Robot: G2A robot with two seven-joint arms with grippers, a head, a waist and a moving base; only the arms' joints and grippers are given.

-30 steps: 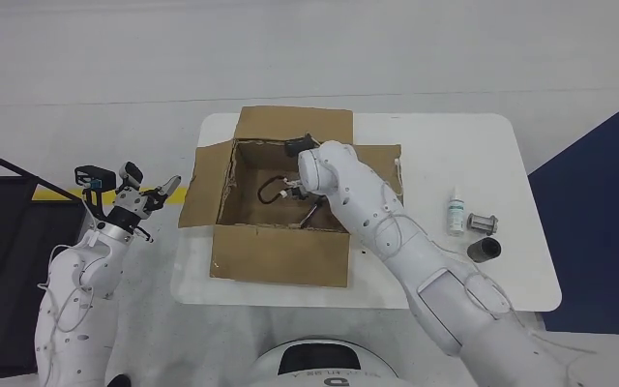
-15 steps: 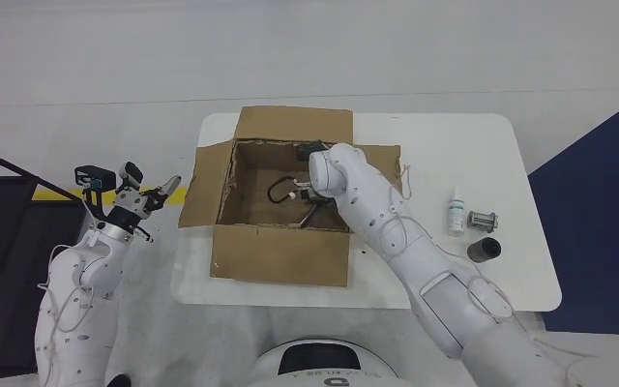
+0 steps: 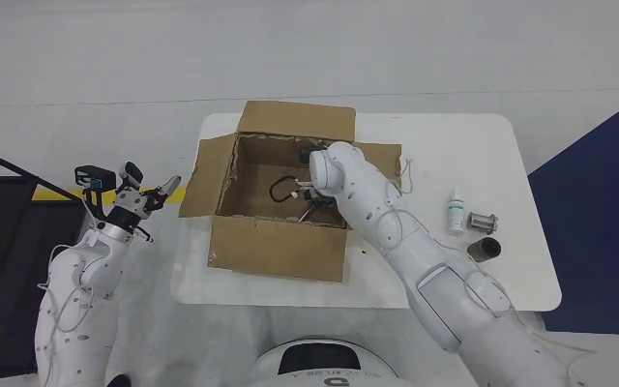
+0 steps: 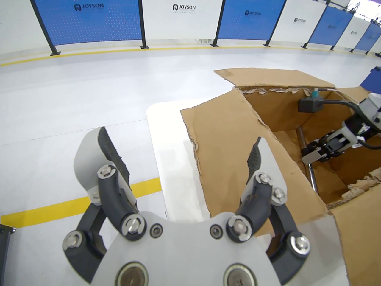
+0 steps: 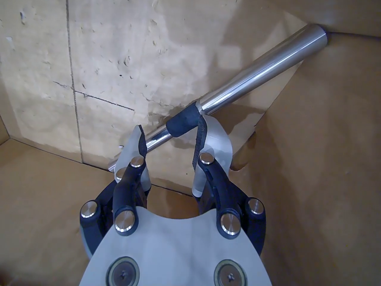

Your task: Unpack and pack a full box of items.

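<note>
Straddling the steel rod [image 5: 259,60], propped in a corner of the box [image 3: 276,253], with right pincer [image 5: 170,124] part open, seemingly unclamped. Holding left pincer [image 4: 180,138] wide, empty, beside the desk [image 3: 435,145]. Could slip off polished metal if closed off-centre, or jam against the box wall if lifted aslant.

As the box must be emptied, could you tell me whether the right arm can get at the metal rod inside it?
Probably yes: the right gripper hangs open inside the cardboard box, its tips at the metal rod, nothing between. The rod seems to lie crosswise, though.
</note>
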